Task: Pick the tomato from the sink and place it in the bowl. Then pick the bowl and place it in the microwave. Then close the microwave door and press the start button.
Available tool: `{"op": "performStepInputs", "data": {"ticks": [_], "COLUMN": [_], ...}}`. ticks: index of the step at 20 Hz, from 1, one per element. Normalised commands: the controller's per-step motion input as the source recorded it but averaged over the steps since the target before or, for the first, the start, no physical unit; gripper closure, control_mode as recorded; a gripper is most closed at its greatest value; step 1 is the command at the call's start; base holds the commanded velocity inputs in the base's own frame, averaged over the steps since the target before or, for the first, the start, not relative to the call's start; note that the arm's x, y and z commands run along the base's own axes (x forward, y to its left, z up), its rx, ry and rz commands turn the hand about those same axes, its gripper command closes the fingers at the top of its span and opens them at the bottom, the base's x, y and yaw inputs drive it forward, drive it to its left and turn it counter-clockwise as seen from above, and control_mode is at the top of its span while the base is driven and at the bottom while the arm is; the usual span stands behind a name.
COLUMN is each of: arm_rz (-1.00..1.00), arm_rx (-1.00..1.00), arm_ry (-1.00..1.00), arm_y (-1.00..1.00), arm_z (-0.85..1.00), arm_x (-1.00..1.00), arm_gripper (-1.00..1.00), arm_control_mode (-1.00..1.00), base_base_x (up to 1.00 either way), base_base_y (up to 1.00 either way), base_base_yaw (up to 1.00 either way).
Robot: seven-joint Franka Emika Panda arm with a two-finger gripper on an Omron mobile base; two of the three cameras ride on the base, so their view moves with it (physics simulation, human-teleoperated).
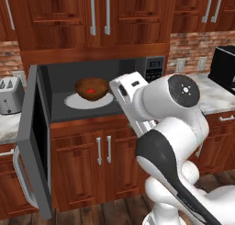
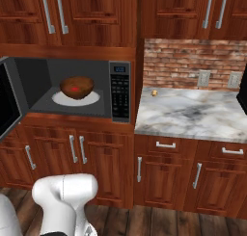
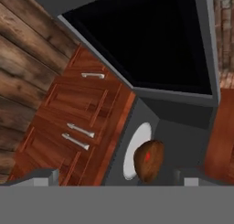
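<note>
The brown bowl (image 1: 92, 89) is seen on the white turntable (image 1: 73, 101) inside the microwave (image 2: 120, 90). The red tomato (image 1: 92, 90) is held in the bowl. The microwave door (image 1: 33, 141) is swung wide open. The gripper's jaws are spread wide, and nothing is gripped.

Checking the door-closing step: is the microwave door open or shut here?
Open. The microwave door swings out to the left, exposing the microwave cavity, where the bowl with the tomato sits on the turntable.

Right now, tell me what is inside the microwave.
The wooden bowl sits on the white turntable, with the red tomato inside it. The bowl covers the turntable's middle.
</note>
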Motion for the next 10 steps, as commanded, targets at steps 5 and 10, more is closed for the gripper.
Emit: {"op": "performStepInputs", "data": {"ticks": [5,10], "arm_rz": [0.0,0.0], "arm_rx": [0.03,0.03], "arm_ry": [0.0,-0.03], "arm_y": [0.0,0.0], "arm_z": [0.56,0.19], "arm_x": [-1.0,-1.0], "arm_gripper": [-1.0,-1.0], "arm_control_mode": [-1.0,-1.0], "base_base_x": [0.0,0.0], "base_base_y": [0.0,0.0], "base_base_yaw": [0.0,0.0]}}
